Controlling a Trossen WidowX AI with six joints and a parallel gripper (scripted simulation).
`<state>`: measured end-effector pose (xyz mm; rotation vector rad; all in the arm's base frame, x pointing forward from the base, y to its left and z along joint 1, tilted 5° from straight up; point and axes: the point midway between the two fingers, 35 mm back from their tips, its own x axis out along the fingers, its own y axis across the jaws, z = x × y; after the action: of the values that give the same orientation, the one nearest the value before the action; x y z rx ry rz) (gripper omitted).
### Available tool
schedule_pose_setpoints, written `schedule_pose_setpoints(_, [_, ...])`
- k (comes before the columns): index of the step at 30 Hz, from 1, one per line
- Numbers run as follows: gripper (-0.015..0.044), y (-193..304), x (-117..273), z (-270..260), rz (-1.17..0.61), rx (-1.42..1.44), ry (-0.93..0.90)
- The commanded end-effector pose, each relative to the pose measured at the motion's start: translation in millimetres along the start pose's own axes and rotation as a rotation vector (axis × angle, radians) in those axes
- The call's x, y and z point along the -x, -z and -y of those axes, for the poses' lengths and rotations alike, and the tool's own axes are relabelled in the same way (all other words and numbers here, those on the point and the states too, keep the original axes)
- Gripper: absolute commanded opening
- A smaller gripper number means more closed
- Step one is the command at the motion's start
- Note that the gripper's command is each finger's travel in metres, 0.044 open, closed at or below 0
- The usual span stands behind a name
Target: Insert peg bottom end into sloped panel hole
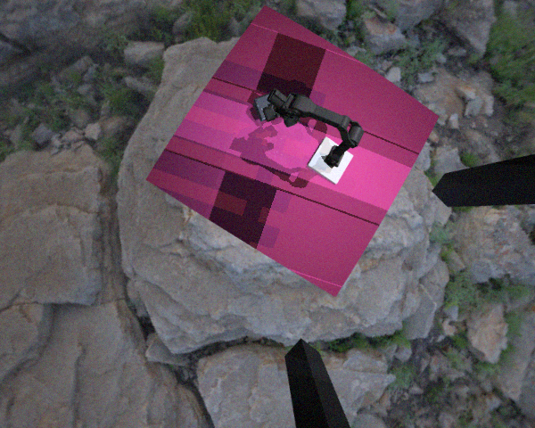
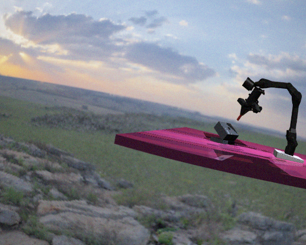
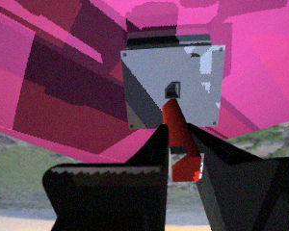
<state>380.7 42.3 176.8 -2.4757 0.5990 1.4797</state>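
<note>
My gripper (image 2: 241, 113) (image 3: 174, 129) is shut on the red peg (image 2: 238, 117) (image 3: 175, 120), holding it tilted in the air above the sloped panel. The peg is long, with flat sides, and its free end points down toward the panel. The grey sloped panel (image 1: 261, 109) (image 2: 226, 132) (image 3: 149, 64) stands on a dark base. Its hole (image 3: 172, 89) is angular, with one corner seemingly cut off. In the wrist view the peg's free end appears just below the hole, and the exterior view shows a gap between peg and panel. In the top view the arm hides the peg.
The pink table (image 1: 374, 92) (image 2: 174, 161) carries shifting dark and light patches and the arm's shadow. The arm's white base plate (image 1: 339, 176) (image 2: 281, 154) sits on it, away from the panel. Two black posts (image 1: 497, 182) (image 1: 311, 387) stand outside the table's edges.
</note>
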Motion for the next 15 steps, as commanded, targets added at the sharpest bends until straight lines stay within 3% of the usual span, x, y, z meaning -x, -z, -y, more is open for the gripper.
schedule_pose_setpoints(1, [0.0000, 1.1, -4.9, 1.5, -0.009, -0.002, -0.003])
schedule_pose_setpoints(15, [0.0000, 3.8, -35.4, 8.9, -0.033, 0.004, 0.008])
